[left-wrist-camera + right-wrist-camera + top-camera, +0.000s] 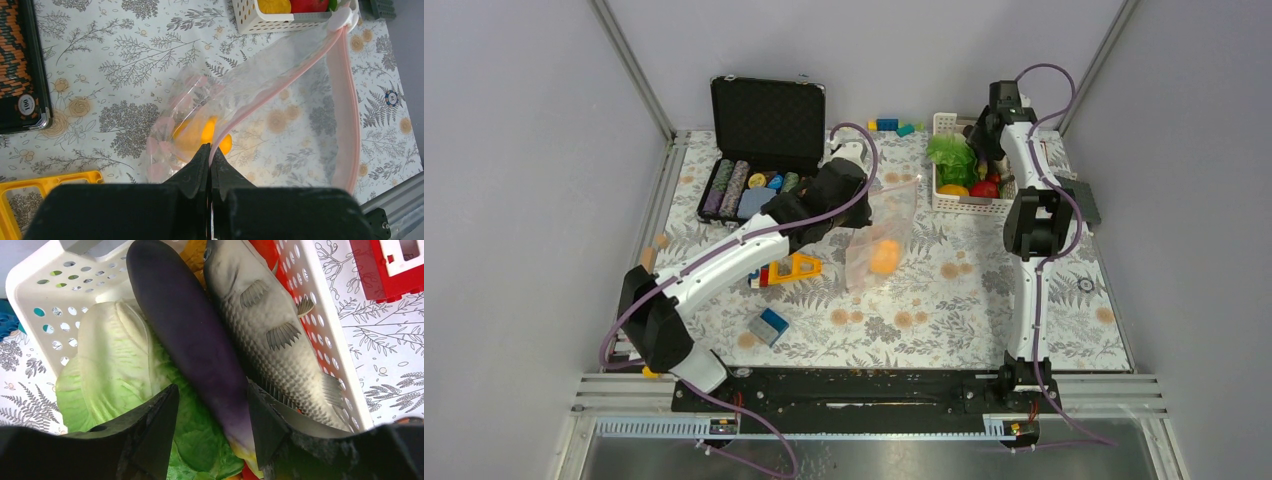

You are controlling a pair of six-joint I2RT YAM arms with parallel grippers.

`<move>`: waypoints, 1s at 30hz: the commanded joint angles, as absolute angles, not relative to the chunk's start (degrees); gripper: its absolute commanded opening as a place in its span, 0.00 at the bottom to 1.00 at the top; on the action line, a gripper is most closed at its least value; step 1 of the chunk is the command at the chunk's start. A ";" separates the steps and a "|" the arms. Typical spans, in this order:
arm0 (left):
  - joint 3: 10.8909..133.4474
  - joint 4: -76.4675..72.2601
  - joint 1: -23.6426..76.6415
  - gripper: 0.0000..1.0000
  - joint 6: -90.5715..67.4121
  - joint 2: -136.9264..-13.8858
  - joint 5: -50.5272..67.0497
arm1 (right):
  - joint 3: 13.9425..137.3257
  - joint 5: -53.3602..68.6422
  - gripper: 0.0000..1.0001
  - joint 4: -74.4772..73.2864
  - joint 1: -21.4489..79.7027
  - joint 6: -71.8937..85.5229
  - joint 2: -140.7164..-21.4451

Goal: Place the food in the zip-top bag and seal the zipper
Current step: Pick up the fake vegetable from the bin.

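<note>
The left gripper (211, 150) is clamped on the pink zipper rim of the zip-top bag (280, 85), its two fingers pressed together with the plastic pinched between them. From that pinch one pink track runs up to a white slider (345, 17) near the basket, while the other track bows away to the right, so the bag's mouth gapes. An orange piece of food (200, 132) sits inside the bag, just beyond the fingertips. In the top view the bag is near the middle of the floral tablecloth (944, 310), between the black case (764, 125) of poker chips and the white basket (944, 200). The right gripper (210, 415) is spread wide inside that basket, one finger on each side of the dark purple eggplant (185, 325); whether the pads touch it I cannot tell. Beside the eggplant lie a grey fish (265, 315) and a pale green lettuce (110, 365). Closer to the left arm, a yellow toy (796, 267) and a blue block (771, 325) lie on the cloth.
</note>
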State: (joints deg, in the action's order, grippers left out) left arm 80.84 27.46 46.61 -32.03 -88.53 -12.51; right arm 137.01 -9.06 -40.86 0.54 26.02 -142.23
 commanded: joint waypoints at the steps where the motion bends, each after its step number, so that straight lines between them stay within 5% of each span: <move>1: 81.71 25.48 46.09 0.00 -32.83 -89.43 -10.06 | 137.20 -5.23 0.59 -42.40 0.36 27.67 -142.18; 12: 81.88 25.38 45.98 0.00 -33.07 -89.40 -8.41 | 127.70 8.27 0.49 -39.53 0.35 30.97 -137.72; 16: 80.91 25.29 45.99 0.00 -33.55 -88.37 -8.17 | 121.61 7.09 0.38 -35.51 0.35 31.34 -133.22; 30: 79.99 25.23 46.05 0.00 -34.71 -86.28 -8.12 | 107.58 1.21 0.29 -28.58 0.35 26.21 -115.85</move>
